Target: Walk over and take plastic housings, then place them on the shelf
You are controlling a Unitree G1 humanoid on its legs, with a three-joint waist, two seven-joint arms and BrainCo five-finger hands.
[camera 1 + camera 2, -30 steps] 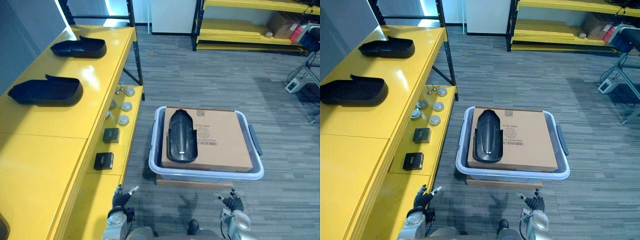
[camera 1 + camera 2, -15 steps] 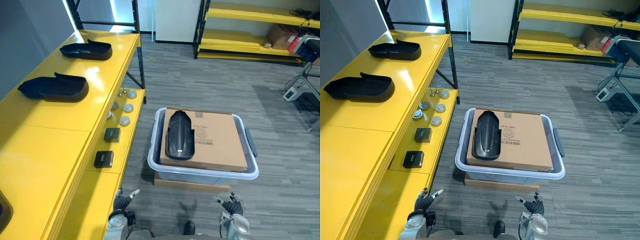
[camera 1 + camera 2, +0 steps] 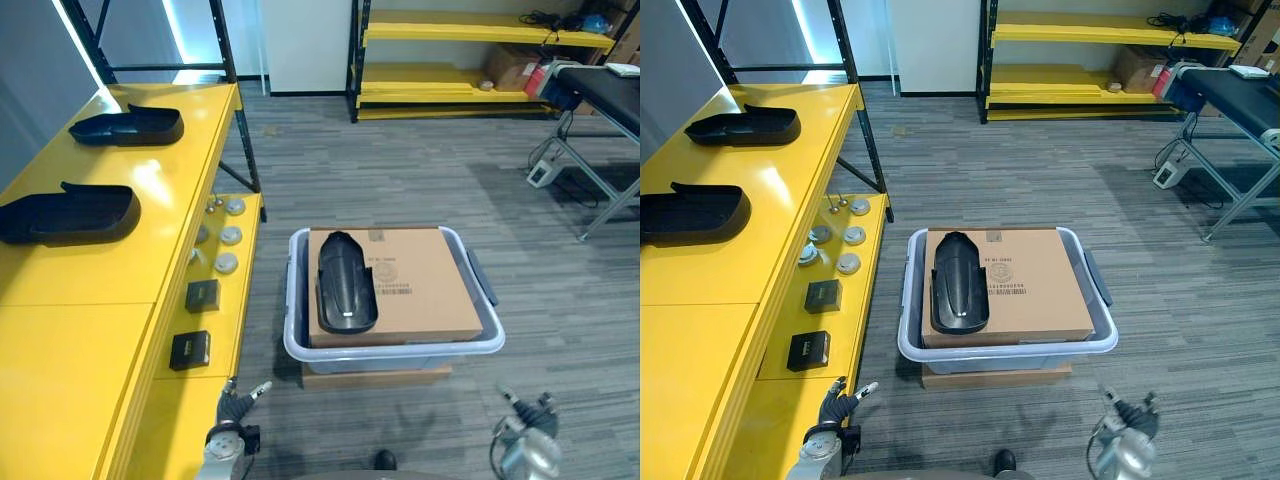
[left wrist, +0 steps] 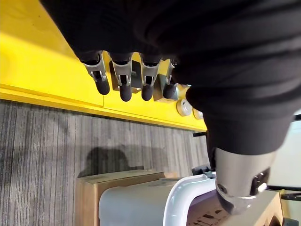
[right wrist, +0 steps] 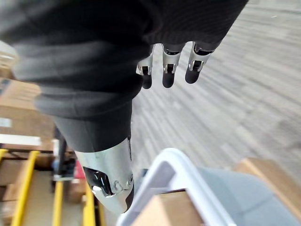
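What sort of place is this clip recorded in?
Likely a warehouse or factory storeroom: long yellow shelf on black uprights, more yellow racking at the far wall, and a black plastic housing on a cardboard box in a grey tote.

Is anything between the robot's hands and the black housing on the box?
Nothing visible. The black housing lies uncovered on the cardboard box in the grey bin; left hand and right hand are open, short of it.
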